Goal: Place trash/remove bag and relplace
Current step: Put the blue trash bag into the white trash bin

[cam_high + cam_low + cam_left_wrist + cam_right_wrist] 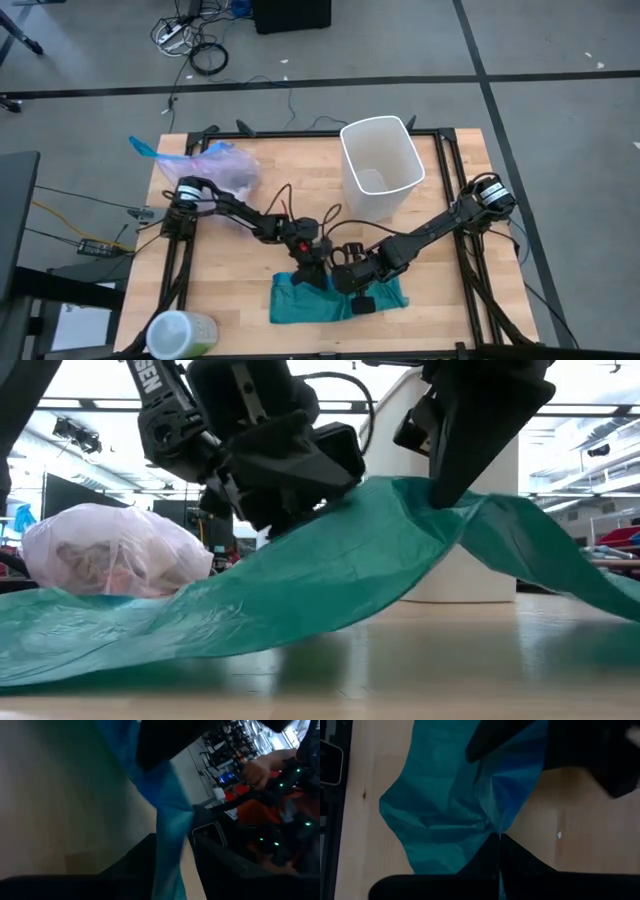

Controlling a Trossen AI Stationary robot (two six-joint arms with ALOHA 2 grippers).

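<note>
High view: wooden table on grey floor; right jaw clamped on teal bag, left jaw closing

The big plastic bag held partly off the table is teal green, and it looks more blue where it folds. The other bag is see-through pale pink and purple with a blue edge, and light pink and white bits show inside it. The bin is white, the table is light brown wood, both robot arms are black, and the jar in the corner is pale green.
</note>
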